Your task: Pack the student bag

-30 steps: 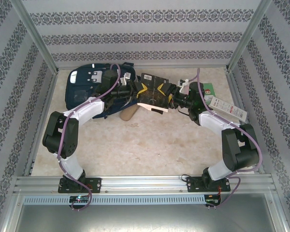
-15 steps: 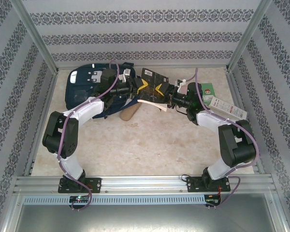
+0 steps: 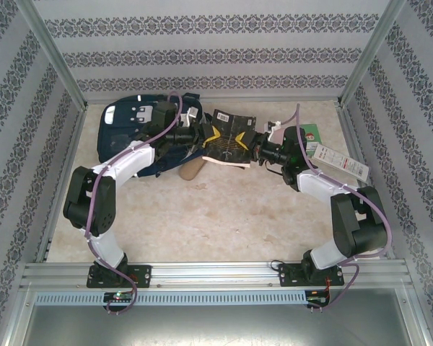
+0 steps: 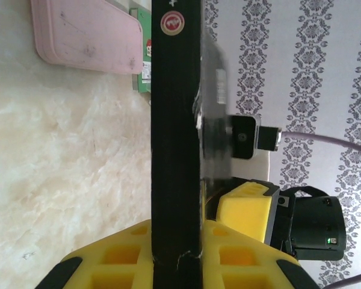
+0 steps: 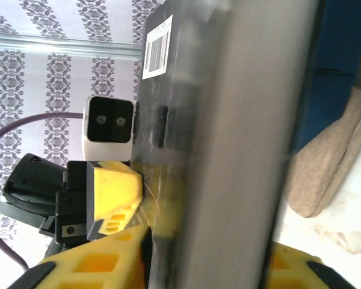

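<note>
Between the two grippers, over the far half of the marbled table [image 3: 224,216]: a black book [image 3: 227,137].

Left gripper [image 3: 195,135]: clenched on the book's left end. Its wrist view has the book edge-on, pinched between the yellow fingers [image 4: 126,250], with a round red sticker [image 4: 172,24] on the edge further out from the fingers.

Right gripper [image 3: 259,149]: at the book's right end, facing the left gripper. Its wrist view shows the book's edge lying between the yellow fingers [image 5: 90,265], and a barcode label [image 5: 158,48] further out on the book. Those fingers are not pressing on the book, just straddling it.

Student bag [image 3: 126,137]: navy, lying flat by the far-left corner of the table, behind and to the left of the left gripper, with the left wrist reaching across its right side. In the right wrist view, navy fabric shows past the book.

Tan roll-shaped pouch [image 3: 191,171]: just on the near side of the left gripper, against the bag's right edge.

Green box [image 3: 312,134]: just behind the right gripper's wrist, on its outer side.

Long white carton [image 3: 339,160]: beside the green box, further out to the right of the right arm.
</note>
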`<state>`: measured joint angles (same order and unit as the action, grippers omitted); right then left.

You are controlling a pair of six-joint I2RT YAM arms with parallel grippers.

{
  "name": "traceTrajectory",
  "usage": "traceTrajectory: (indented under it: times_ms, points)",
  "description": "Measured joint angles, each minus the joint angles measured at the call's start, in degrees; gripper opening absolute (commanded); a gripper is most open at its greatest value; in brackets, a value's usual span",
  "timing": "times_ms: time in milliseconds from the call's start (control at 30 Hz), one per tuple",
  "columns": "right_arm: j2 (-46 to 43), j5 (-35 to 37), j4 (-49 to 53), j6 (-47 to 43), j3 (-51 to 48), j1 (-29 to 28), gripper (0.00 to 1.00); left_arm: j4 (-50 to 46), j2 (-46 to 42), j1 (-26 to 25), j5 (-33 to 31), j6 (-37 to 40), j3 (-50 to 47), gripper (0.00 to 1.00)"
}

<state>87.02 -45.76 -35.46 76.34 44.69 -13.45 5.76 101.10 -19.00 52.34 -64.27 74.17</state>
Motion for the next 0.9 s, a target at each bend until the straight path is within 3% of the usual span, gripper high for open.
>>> traceTrajectory:
  times_ms: [100, 200, 500, 733, 767, 833, 900]
  points:
    - [0.00, -0.20, 0.48, -0.09, -0.24, 0.57, 0.57, 1.22, 0.00, 1.46, -0.02, -1.75, -0.02, 0.00]
    - [0.02, -0.24, -0.11, 0.07, -0.24, 0.55, 0.59, 5.27, 0.00, 2.16, -0.07, -5.11, -0.15, 0.00]
    - [1.64, -0.39, -2.36, 1.92, 0.04, -0.26, 0.32, 7.80, 0.00, 2.25, 0.17, -6.86, -0.35, 0.00]
    - [1.60, -0.72, -3.50, 2.03, 0.35, -0.04, 0.31, 4.96, 0.00, 2.54, -0.07, -4.20, -0.50, 0.00]
    - [1.53, -0.90, -3.61, 2.23, 0.35, 0.22, 0.34, 4.66, 0.00, 2.54, -0.04, -3.78, -0.50, 0.00]
    - [1.27, -1.20, -3.58, 2.64, 0.33, 0.24, 0.52, 4.20, 0.00, 2.54, -0.04, -3.10, -0.50, 0.00]
    - [1.09, -1.53, -3.74, 2.95, 0.31, 0.24, 0.63, 4.11, 0.00, 2.54, 0.00, -3.06, -0.55, 0.00]
